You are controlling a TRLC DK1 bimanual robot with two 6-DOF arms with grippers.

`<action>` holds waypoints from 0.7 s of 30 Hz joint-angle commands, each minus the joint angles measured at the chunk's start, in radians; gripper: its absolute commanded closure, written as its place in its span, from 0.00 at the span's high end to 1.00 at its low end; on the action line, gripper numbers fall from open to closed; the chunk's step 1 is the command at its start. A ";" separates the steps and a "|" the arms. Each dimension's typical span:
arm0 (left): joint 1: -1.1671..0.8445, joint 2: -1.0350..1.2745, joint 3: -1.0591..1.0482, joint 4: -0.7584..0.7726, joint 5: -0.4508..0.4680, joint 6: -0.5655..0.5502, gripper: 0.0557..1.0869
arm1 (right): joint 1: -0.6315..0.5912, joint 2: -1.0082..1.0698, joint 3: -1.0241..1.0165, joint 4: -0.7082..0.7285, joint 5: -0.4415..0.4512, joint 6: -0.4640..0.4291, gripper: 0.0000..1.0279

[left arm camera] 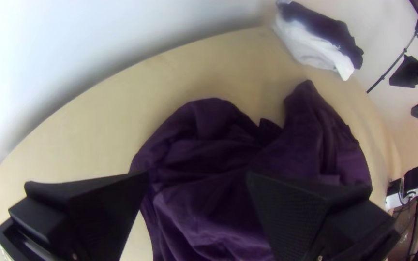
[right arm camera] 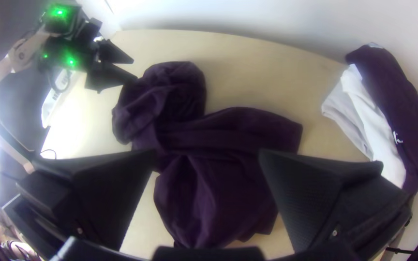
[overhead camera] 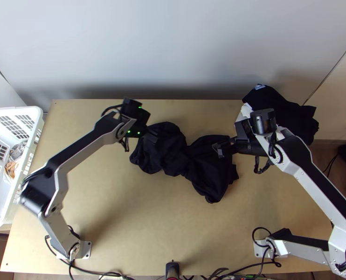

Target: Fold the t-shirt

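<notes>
The dark t-shirt (overhead camera: 173, 154) lies bunched and twisted across the middle of the table, narrower in its centre. In the top view my left gripper (overhead camera: 149, 133) is over its left part, and my right gripper (overhead camera: 219, 147) is over its right part. The left wrist view has the left gripper (left arm camera: 197, 179) with its fingers wide apart above the dark cloth (left arm camera: 209, 150). Likewise, in the right wrist view the right gripper (right arm camera: 208, 157) stands open over the shirt (right arm camera: 218, 179), with no cloth between its fingers.
Dark folded clothes (overhead camera: 285, 112) with white cloth beside them lie at the table's back right corner, partly behind the right arm. A white basket (overhead camera: 35, 126) holding some cloth stands at the left edge. Bare wood (overhead camera: 145, 224) lies in front of the shirt.
</notes>
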 commanded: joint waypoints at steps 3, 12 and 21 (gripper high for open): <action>0.007 0.175 0.159 -0.176 -0.002 -0.034 0.91 | -0.019 0.031 0.013 -0.003 0.000 0.005 0.96; -0.003 0.125 0.173 -0.305 0.002 -0.038 0.47 | -0.023 0.045 0.017 -0.002 0.000 0.008 0.96; 0.012 0.028 0.147 -0.291 0.002 0.008 0.03 | -0.030 0.054 0.042 0.000 0.000 0.006 0.96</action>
